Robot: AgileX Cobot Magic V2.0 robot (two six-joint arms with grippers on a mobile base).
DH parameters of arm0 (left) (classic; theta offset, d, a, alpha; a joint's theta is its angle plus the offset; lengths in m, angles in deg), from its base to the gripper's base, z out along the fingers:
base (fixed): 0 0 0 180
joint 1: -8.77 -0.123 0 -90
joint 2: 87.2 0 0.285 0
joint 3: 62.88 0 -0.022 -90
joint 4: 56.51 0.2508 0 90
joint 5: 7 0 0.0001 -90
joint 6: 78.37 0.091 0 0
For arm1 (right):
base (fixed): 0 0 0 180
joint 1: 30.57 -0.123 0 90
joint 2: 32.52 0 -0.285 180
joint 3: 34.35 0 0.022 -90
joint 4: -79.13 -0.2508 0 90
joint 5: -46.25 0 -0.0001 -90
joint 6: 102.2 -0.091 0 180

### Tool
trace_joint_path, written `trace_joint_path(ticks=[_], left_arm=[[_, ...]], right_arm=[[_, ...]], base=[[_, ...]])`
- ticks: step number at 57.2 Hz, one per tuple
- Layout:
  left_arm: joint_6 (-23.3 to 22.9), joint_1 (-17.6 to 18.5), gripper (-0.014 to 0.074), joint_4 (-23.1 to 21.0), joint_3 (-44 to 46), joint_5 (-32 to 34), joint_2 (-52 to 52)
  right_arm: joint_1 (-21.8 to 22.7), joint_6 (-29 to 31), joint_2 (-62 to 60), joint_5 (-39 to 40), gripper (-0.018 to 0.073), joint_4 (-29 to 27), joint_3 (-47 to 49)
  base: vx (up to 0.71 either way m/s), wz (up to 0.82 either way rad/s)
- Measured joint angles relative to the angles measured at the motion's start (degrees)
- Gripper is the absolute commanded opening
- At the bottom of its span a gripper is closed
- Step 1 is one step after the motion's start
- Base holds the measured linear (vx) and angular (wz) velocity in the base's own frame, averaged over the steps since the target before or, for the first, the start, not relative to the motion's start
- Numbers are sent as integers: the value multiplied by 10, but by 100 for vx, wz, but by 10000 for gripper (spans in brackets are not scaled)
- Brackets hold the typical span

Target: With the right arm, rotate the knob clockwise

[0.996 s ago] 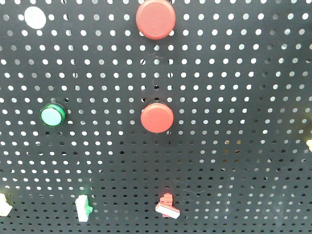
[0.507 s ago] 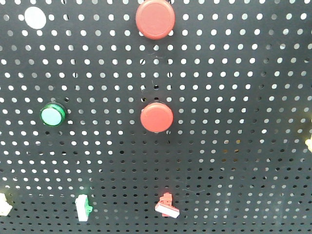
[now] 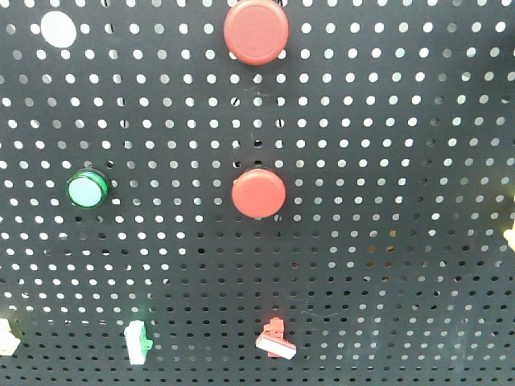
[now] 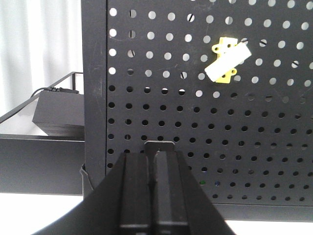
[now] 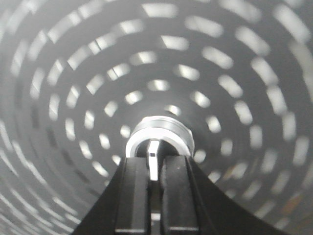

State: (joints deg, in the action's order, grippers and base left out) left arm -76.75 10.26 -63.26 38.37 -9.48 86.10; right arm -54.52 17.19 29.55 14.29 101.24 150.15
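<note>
In the right wrist view the knob [image 5: 168, 128] has a silver ring and a narrow white grip bar [image 5: 153, 155], and it is mounted on the black perforated panel [image 5: 73, 73]. My right gripper [image 5: 153, 162] is shut on that grip bar, its two black fingers [image 5: 133, 186] pressed on either side. The panel's holes are smeared into arcs around the knob. My left gripper [image 4: 152, 155] is shut and empty, held back from the lower part of the panel. The knob and both grippers are out of the front view.
The front view shows the panel [image 3: 402, 161] with two red push buttons [image 3: 257, 30] [image 3: 258, 194], a green button [image 3: 85, 190], a green-white switch [image 3: 137, 342] and a red-white switch [image 3: 275, 341]. A yellow-white switch [image 4: 226, 61] and a black box [image 4: 57, 115] show in the left wrist view.
</note>
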Motion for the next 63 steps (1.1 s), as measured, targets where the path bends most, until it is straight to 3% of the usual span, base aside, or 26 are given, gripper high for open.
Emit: trace_joint_path(ticks=[8, 20, 30, 51, 63], left_arm=[[0, 0, -6, 0, 0, 0, 0], [0, 0, -6, 0, 0, 0, 0], [0, 0, -6, 0, 0, 0, 0], [0, 0, -6, 0, 0, 0, 0], [0, 0, -6, 0, 0, 0, 0]], right_arm=[[0, -111, 0, 6, -8, 3, 0], [-4, -142, 0, 8, 16, 44, -3], [-7, -146, 1, 9, 104, 60, -4], [-5, -147, -3, 33, 407, 96, -3], [-3, -102, -33, 4, 399, 98, -4]], base=[[0, 0], [0, 0], [0, 0], [0, 0], [0, 0]])
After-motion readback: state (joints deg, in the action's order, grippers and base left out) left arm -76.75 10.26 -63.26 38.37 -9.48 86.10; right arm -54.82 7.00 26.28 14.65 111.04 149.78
